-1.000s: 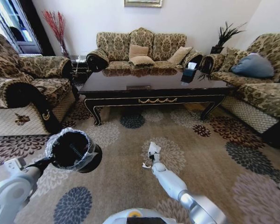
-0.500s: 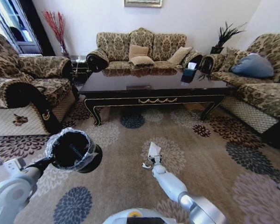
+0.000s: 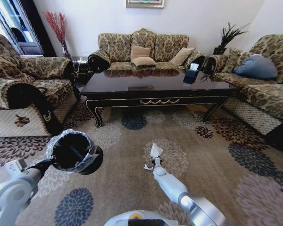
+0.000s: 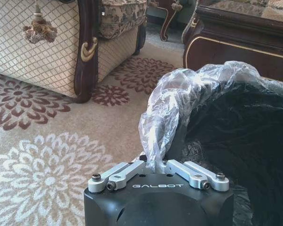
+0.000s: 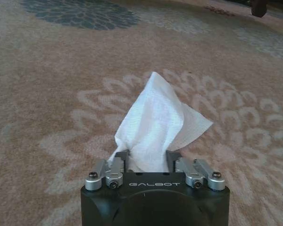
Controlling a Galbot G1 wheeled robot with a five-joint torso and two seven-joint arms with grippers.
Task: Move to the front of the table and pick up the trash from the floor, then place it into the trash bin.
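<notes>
Presently the right end effector [image 5: 153,162] is closing on the white paper trash [image 5: 156,127] just above the floor [image 3: 132,183], short of the bench [image 3: 151,87], while the left end effector [image 4: 158,165] grips the liner rim of the trash bin [image 3: 75,153] alongside.

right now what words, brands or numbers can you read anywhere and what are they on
"GALBOT" on the black body of the left gripper, which is shut on the trash bin liner.
"GALBOT" on the black body of the right gripper, which is closing on the white paper.
No other text is readable; the framed picture on the wall is too small to tell.
</notes>
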